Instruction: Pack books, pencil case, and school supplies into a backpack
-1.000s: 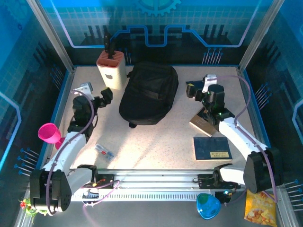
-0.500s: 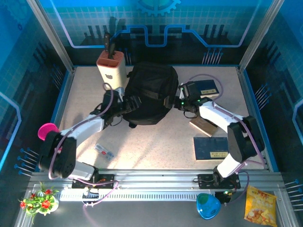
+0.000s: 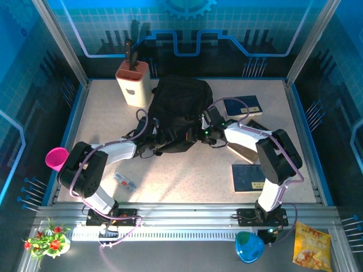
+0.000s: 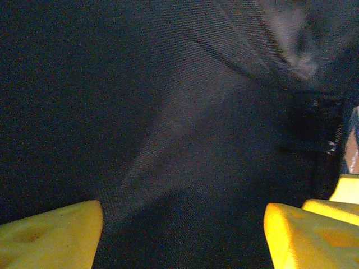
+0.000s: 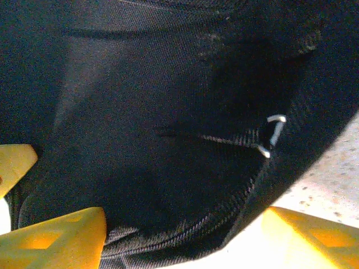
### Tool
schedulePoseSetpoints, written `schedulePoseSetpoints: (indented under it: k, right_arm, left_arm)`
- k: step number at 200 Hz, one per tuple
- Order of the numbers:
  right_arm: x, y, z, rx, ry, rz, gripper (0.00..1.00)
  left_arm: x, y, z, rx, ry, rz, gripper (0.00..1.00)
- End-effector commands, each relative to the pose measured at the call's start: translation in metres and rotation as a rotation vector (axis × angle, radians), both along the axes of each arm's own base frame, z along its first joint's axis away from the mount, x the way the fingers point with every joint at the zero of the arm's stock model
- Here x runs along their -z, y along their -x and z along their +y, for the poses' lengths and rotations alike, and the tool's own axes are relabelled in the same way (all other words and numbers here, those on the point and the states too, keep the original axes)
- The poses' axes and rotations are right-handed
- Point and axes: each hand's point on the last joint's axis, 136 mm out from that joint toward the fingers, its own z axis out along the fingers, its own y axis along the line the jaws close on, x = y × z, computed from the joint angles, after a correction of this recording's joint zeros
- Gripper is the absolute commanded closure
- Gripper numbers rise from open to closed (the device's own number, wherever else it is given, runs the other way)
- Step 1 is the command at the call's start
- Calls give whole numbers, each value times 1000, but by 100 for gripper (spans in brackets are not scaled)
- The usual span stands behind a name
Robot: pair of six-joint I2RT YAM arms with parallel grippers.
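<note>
Grippers, two: left gripper (image 4: 179, 238), fingers spread with black fabric between; right gripper (image 5: 179, 235), likewise spread, at a seam near a small metal ring. Backpack (image 3: 178, 102), one, mid-table, shut as far as we can tell, both arms at its near end. Step in hand, we judge: opening it; next calls for pinching a zipper or flap. Books (image 3: 244, 105), three, lying right of it, unpacked. Knife block (image 3: 133, 84), one.
</note>
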Motion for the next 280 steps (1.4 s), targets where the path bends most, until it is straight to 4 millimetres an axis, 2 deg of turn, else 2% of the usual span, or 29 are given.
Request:
schedulePoseSetpoints:
  k: [1, 23, 42, 59, 81, 104, 135, 155, 181, 212, 237, 280]
  right_arm:
    - [16, 25, 15, -54, 9, 65, 28]
    - [24, 46, 31, -113, 2, 97, 30]
    - [18, 53, 39, -135, -12, 85, 30]
    - [-8, 45, 36, -111, -50, 17, 27]
    - [-46, 30, 20, -62, -97, -88, 18]
    - [-63, 18, -5, 11, -134, -129, 15]
    - [-51, 1, -42, 125, -124, -82, 17]
    - [-42, -10, -54, 178, -129, -49, 21]
    - [-35, -19, -53, 196, -159, -23, 25]
    - [-31, -23, -47, 199, -198, -4, 27]
    - [-29, -23, -46, 197, -206, -1, 28]
    - [-26, -23, -50, 209, -219, 8, 32]
  left_arm:
    - [21, 31, 21, -49, -72, 94, 24]
    - [17, 38, 38, -64, -157, 82, 23]
    - [1, 35, 45, -51, -199, 47, 22]
    - [-20, 30, 40, -17, -202, 8, 21]
    - [-48, 25, 23, 39, -147, -30, 21]
    - [-64, 21, 2, 56, -87, -19, 21]
    - [-58, 16, -29, 34, 26, 85, 26]
    - [-47, 13, -53, 30, 100, 168, 33]
    - [-29, 11, -79, 38, 131, 245, 40]
    - [-11, 9, -91, 36, 126, 306, 42]
    - [-11, 6, -98, 49, 156, 308, 45]
    - [-24, -5, -106, 77, 194, 249, 60]
